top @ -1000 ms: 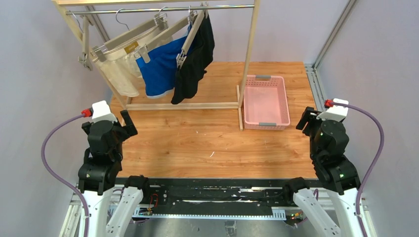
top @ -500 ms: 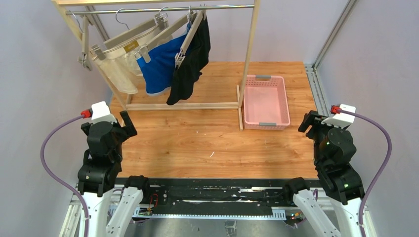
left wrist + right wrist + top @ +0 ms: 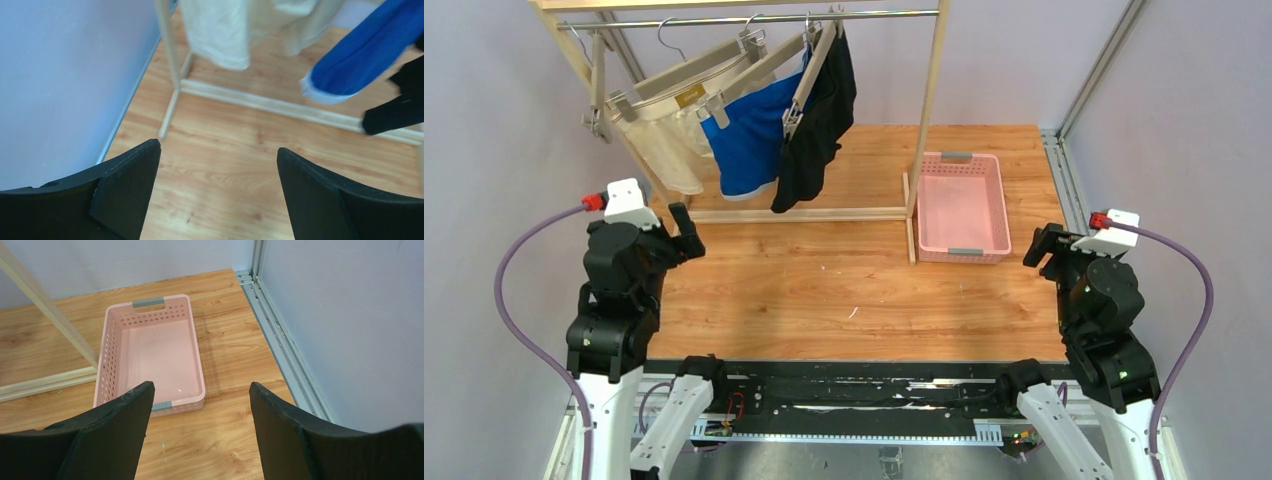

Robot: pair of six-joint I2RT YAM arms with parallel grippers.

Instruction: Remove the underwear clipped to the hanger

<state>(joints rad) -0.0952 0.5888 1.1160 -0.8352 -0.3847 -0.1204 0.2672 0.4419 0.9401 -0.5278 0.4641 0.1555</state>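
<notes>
Two arms rise from the near edge of the bench (image 3: 824, 285), one at each corner, each trailing one purple cable (image 3: 509, 290). The left claw (image 3: 218, 148) is spread wide, its two black fingers (image 3: 125, 180) well apart with only bare wood between them. It points toward the left foot of the rack. The right claw (image 3: 201, 386) also stands agape and grips nothing, and it faces the one pink basket (image 3: 1002, 205).

That basket sits on the right half of the bench, just beside the right upright of the wooden rack (image 3: 929, 110). It has a grey handle at each short end, two in all.

Farther back, the rack's single metal rail (image 3: 754, 17) carries the underwear, three pairs in a row. Each pair is clipped to its own wooden hanger (image 3: 679, 80), so three hangers bear cloth. The cream-white pair (image 3: 669, 150) hangs on the left, the blue pair (image 3: 744, 145) in the middle and the black pair (image 3: 814, 140) on the right. All three hang well apart from both claws, their lower hems above the rack's base bar.
</notes>
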